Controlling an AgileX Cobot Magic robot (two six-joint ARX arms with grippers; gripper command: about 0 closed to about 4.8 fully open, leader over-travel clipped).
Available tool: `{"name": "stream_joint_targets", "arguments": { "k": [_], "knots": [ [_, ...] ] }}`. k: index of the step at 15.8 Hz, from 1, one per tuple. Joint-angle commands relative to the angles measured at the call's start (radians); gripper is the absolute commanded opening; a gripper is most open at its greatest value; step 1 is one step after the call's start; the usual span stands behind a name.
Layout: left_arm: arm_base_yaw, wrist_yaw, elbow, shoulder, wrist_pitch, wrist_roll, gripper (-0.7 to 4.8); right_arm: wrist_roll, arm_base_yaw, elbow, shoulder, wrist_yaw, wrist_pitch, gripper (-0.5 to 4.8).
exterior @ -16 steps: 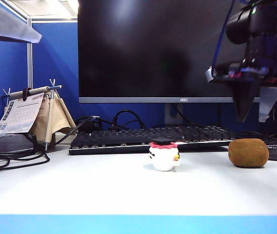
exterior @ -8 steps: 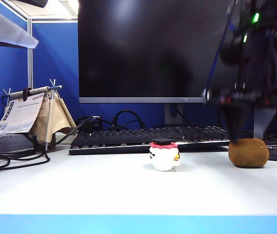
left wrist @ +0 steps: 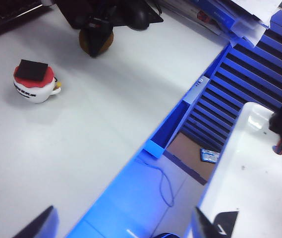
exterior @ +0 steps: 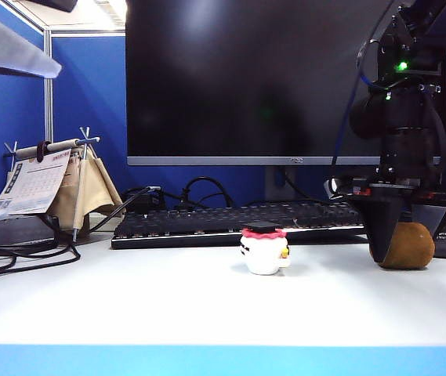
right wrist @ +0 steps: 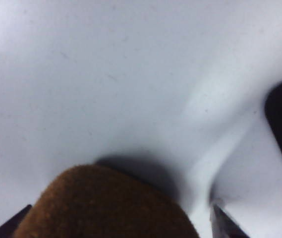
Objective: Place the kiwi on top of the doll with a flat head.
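Exterior view: your right gripper (exterior: 404, 235) straddles the kiwi (exterior: 407, 246) at the flat-headed doll's (exterior: 263, 249) three o'clock, jaws wide, nothing held, so close next; left gripper (left wrist: 123, 223) hangs open, empty.

The white worktop (exterior: 168, 305) carried the doll with a flat head (exterior: 264, 249) near its middle, the kiwi (exterior: 404, 246) to the right, a black keyboard (exterior: 230, 222) farther back, and a desk calendar (exterior: 46, 184) at far left.
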Motion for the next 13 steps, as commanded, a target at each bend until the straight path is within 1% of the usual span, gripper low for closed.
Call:
{"name": "stream_joint_targets", "arguments": {
  "k": [1,3,6,8,9,11,13],
  "knots": [
    [0.0,-0.04,0.003,-0.002,0.015,0.004,3.5,0.029,0.002,0.003,-0.007,-0.002,-0.021,4.79],
    [0.0,-0.04,0.003,-0.001,0.021,0.008,3.5,0.06,0.002,0.003,-0.007,-0.014,-0.027,4.79],
    [0.0,-0.04,0.003,-0.002,0.029,0.008,3.5,0.067,0.002,0.004,-0.009,-0.02,-0.034,4.09],
    [0.0,-0.039,0.003,-0.002,0.028,0.006,3.5,0.068,0.002,0.004,-0.012,-0.029,-0.035,3.1],
    [0.0,-0.039,0.003,-0.002,0.027,0.003,3.5,0.071,0.002,0.004,-0.013,-0.064,-0.043,2.52],
    [0.0,-0.039,0.003,-0.002,0.024,0.003,3.5,0.084,0.003,0.004,-0.013,-0.091,-0.052,2.52],
    [0.0,-0.04,0.003,-0.002,0.021,-0.013,3.5,0.09,0.004,0.005,-0.024,-0.179,-0.061,2.52]
  ]
}}
